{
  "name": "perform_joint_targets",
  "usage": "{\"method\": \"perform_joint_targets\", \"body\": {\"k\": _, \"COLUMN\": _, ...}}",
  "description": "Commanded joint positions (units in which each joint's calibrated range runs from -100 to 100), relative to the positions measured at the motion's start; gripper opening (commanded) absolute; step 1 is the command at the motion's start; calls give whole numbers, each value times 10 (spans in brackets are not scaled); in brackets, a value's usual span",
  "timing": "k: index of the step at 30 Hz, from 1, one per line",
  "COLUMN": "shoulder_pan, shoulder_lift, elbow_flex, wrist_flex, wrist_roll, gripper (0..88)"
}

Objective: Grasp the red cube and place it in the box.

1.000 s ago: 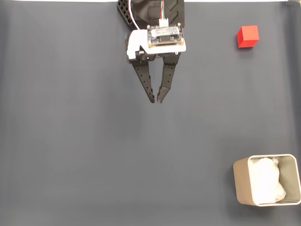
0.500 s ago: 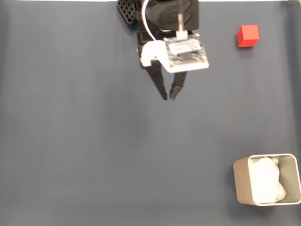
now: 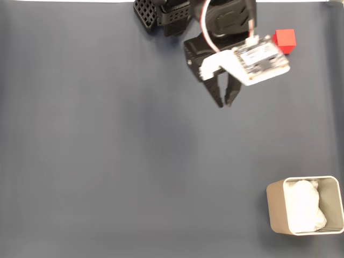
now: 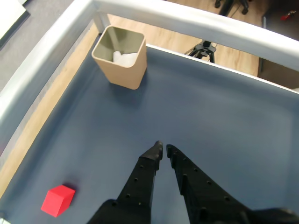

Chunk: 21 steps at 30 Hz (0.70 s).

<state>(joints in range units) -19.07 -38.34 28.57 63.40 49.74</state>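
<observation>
In the fixed view we saw the gripper (image 3: pixel 224 102) near the top of the dark blue mat (image 3: pixel 107 161), a little right of centre, with its two black fingers pointing down the picture and drawn close together, only a narrow gap left between the tips. Nothing was held between them. The wrist's white camera board (image 3: pixel 258 59) sat tilted above the fingers, with a white cable (image 3: pixel 205 32) looping up toward the arm's black base (image 3: pixel 161 11) at the top edge.

The red cube (image 3: pixel 284 41) lay on the mat at the upper right, just beside the tilted board, whose corner overlapped the cube's left edge in this view. The cube stood apart from the fingertips, up and to the right of them. The box (image 3: pixel 304 205) stood at the lower right corner of the mat, well apart from both cube and gripper, with white lumpy padding (image 3: pixel 305 207) inside.

In the wrist view we saw the fingers (image 4: pixel 145 179) reach up from the bottom edge, tips nearly touching, above bare mat. The cube (image 4: pixel 58 200) lay at the lower left, to the left of the fingers and clear of them. The box (image 4: pixel 120 56) stood far off at the upper left, near a pale rail (image 4: pixel 196 21) along the mat's edge, beyond which we saw a wooden floor (image 4: pixel 154 32).
</observation>
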Motion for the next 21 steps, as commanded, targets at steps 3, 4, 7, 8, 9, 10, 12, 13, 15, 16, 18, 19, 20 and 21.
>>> {"method": "perform_joint_targets", "body": {"k": 3, "shoulder_pan": -62, "shoulder_lift": -11, "elbow_flex": -17, "wrist_flex": 4, "wrist_roll": 3, "gripper": 0}}
{"method": "perform_joint_targets", "body": {"k": 4, "shoulder_pan": -74, "shoulder_lift": -11, "elbow_flex": -15, "wrist_flex": 4, "wrist_roll": 3, "gripper": 0}}
{"method": "perform_joint_targets", "body": {"k": 7, "shoulder_pan": -108, "shoulder_lift": -13, "elbow_flex": -14, "wrist_flex": 4, "wrist_roll": 1, "gripper": 0}}
{"method": "perform_joint_targets", "body": {"k": 8, "shoulder_pan": -118, "shoulder_lift": -13, "elbow_flex": -13, "wrist_flex": 4, "wrist_roll": 1, "gripper": 0}}
{"method": "perform_joint_targets", "body": {"k": 9, "shoulder_pan": -129, "shoulder_lift": -13, "elbow_flex": -13, "wrist_flex": 4, "wrist_roll": 1, "gripper": 0}}
{"method": "perform_joint_targets", "body": {"k": 10, "shoulder_pan": -139, "shoulder_lift": -13, "elbow_flex": -13, "wrist_flex": 6, "wrist_roll": 1, "gripper": 0}}
{"method": "perform_joint_targets", "body": {"k": 12, "shoulder_pan": -159, "shoulder_lift": -12, "elbow_flex": -12, "wrist_flex": 8, "wrist_roll": 1, "gripper": 0}}
{"method": "perform_joint_targets", "body": {"k": 13, "shoulder_pan": -169, "shoulder_lift": -12, "elbow_flex": -12, "wrist_flex": 9, "wrist_roll": 1, "gripper": 0}}
{"method": "perform_joint_targets", "body": {"k": 15, "shoulder_pan": -186, "shoulder_lift": -12, "elbow_flex": -12, "wrist_flex": 10, "wrist_roll": 1, "gripper": 1}}
{"method": "perform_joint_targets", "body": {"k": 16, "shoulder_pan": -196, "shoulder_lift": -12, "elbow_flex": -12, "wrist_flex": 11, "wrist_roll": 0, "gripper": 1}}
{"method": "perform_joint_targets", "body": {"k": 18, "shoulder_pan": -213, "shoulder_lift": -13, "elbow_flex": -10, "wrist_flex": 12, "wrist_roll": 0, "gripper": 1}}
{"method": "perform_joint_targets", "body": {"k": 19, "shoulder_pan": -223, "shoulder_lift": -13, "elbow_flex": -8, "wrist_flex": 13, "wrist_roll": 0, "gripper": 1}}
{"method": "perform_joint_targets", "body": {"k": 20, "shoulder_pan": -231, "shoulder_lift": -13, "elbow_flex": -7, "wrist_flex": 13, "wrist_roll": 0, "gripper": 2}}
{"method": "perform_joint_targets", "body": {"k": 21, "shoulder_pan": -240, "shoulder_lift": -14, "elbow_flex": -6, "wrist_flex": 13, "wrist_roll": -1, "gripper": 2}}
